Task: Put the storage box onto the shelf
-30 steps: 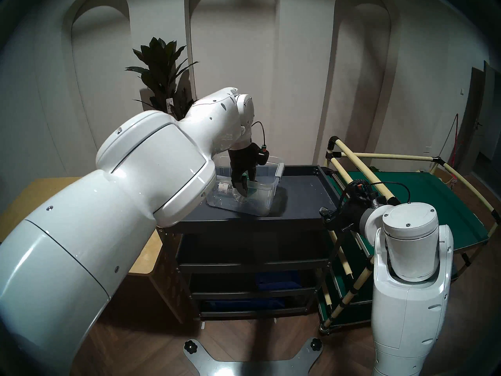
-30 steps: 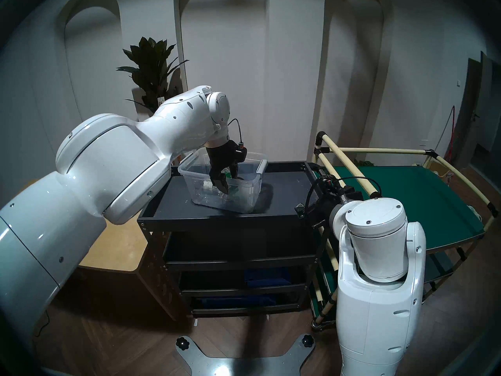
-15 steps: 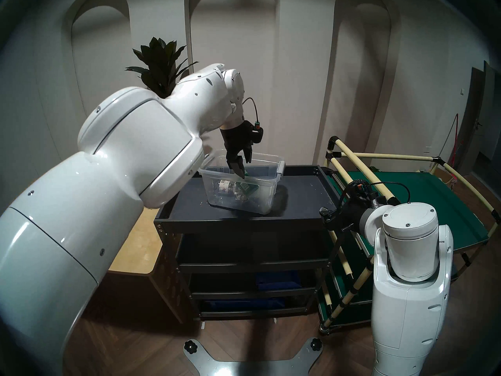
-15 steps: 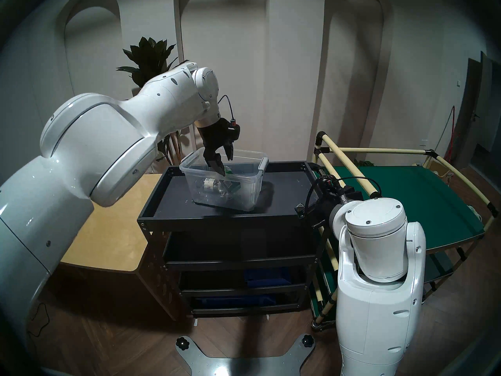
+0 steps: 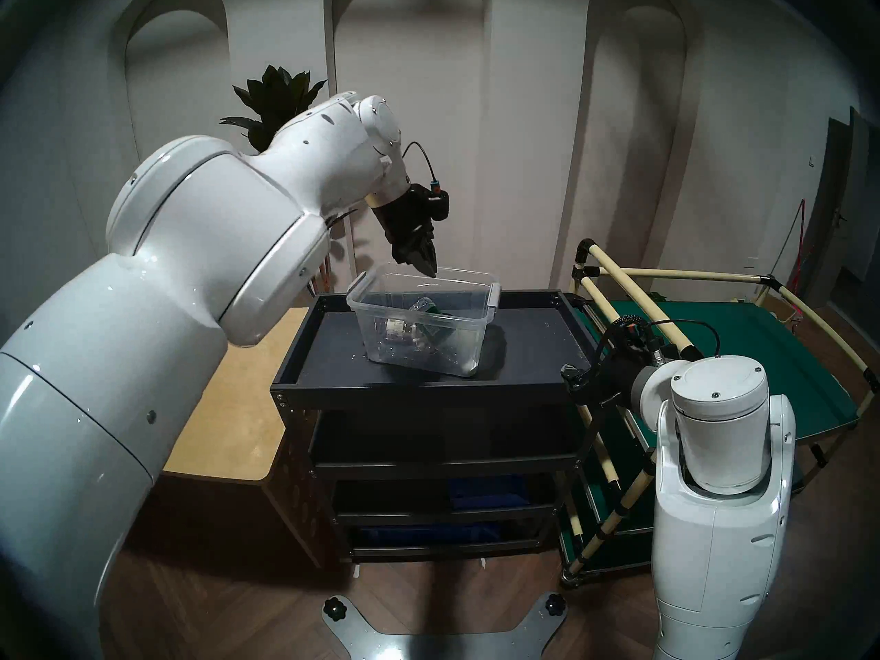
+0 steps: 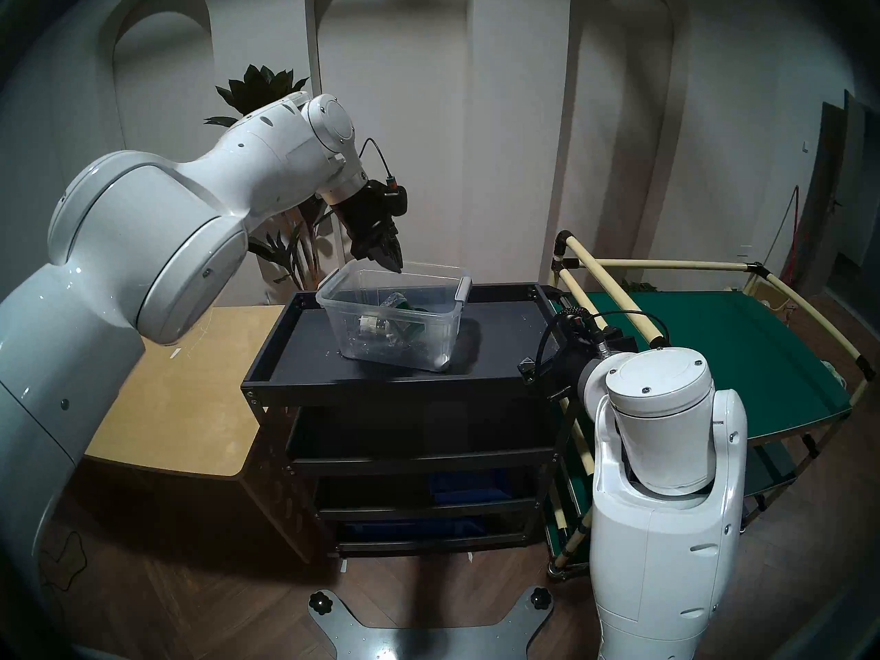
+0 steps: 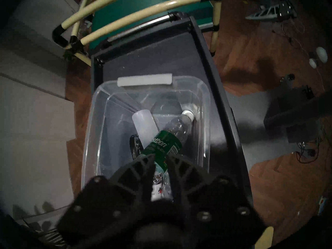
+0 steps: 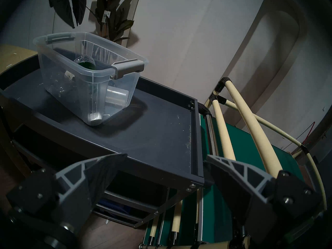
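Box (image 5: 424, 325), clear and lidless, sits on the top tray of the shelf (image 5: 524, 354), toward the tray's left half and skewed to its edges, with a grey handle (image 5: 493, 298) at each short end. Inside lie clear bottles; one with a green label (image 7: 162, 144) leans across a plain pale bottle (image 7: 144, 125).

The left end effector (image 5: 425, 262) hangs above the box's open middle, tilted downward, touching nothing. Its fingers are drawn close with only a narrow gap between the tips, and they hold nothing; in the left wrist view the green-labelled bottle shows through that gap from below.

The right end effector (image 8: 166, 157) is low at the shelf's front right corner, apart from the box. Its fingers are spread wide and empty, framing the tray's corner in the right wrist view.

Around the shelf: a wooden desk (image 5: 228, 406) adjoins its left side, and a cart (image 5: 743, 354) with a green deck and cream tubes stands against its right side. A plant (image 5: 276, 102) rises behind the left arm by the wall. Dark blue bins (image 5: 485, 492) sit on the shelf's lower tiers. The tray surface to the right of the box is bare between the box and the right end effector.
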